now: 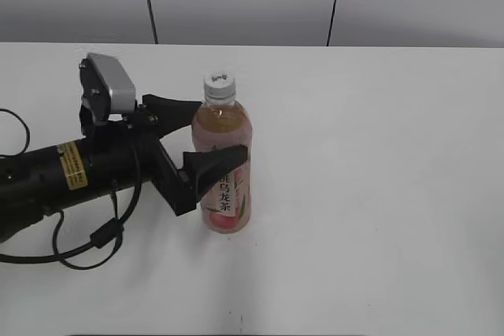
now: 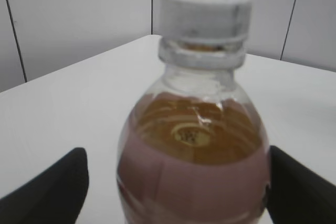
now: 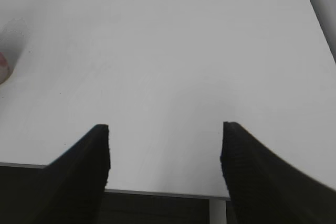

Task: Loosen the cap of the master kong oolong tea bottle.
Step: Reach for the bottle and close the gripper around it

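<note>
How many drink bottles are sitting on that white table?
1. The master kong oolong tea bottle stands upright near the middle of the table, its cap on, between the fingers of the left tool. No others show in any view.

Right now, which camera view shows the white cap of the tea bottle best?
The left wrist view: the cap fills the upper frame, close and side-on, though slightly blurred. The exterior view shows the cap small, from above, with a grey mark on top. The right wrist view shows no cap, mostly table.

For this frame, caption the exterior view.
Left end effector straddles the upright oolong tea bottle, white cap still on.
</note>
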{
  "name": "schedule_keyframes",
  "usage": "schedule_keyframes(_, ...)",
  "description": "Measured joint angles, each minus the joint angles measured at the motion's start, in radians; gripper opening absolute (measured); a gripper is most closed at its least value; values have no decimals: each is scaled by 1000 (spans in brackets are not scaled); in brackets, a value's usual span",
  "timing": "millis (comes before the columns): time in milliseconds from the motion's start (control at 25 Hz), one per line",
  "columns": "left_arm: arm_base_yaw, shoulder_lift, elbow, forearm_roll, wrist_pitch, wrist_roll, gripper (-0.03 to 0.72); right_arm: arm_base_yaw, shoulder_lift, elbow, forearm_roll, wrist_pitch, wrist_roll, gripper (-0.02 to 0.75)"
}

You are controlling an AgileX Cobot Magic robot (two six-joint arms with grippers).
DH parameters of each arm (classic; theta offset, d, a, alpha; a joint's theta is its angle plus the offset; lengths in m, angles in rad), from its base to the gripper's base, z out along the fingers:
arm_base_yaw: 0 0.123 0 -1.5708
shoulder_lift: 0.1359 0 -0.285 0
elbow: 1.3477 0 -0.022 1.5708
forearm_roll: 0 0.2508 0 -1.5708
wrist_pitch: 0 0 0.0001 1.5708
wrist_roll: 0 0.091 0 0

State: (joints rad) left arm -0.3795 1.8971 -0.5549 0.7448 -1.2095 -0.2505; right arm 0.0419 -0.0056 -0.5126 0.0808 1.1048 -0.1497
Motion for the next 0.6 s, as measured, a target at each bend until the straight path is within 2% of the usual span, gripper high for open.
schedule_keyframes(200, -50, 15, -40, -59, 0, -1, 585, 0, 0, 0, 0, 0, 0, 502)
schedule_keyframes(400, -70, 51, -71, -66, 0, -2, 583, 0, 0, 0, 0, 0, 0, 502)
schedule_keyframes(600, -70, 74, -73, -57, 1, -4, 511, 0, 0, 0, 0, 0, 0, 502)
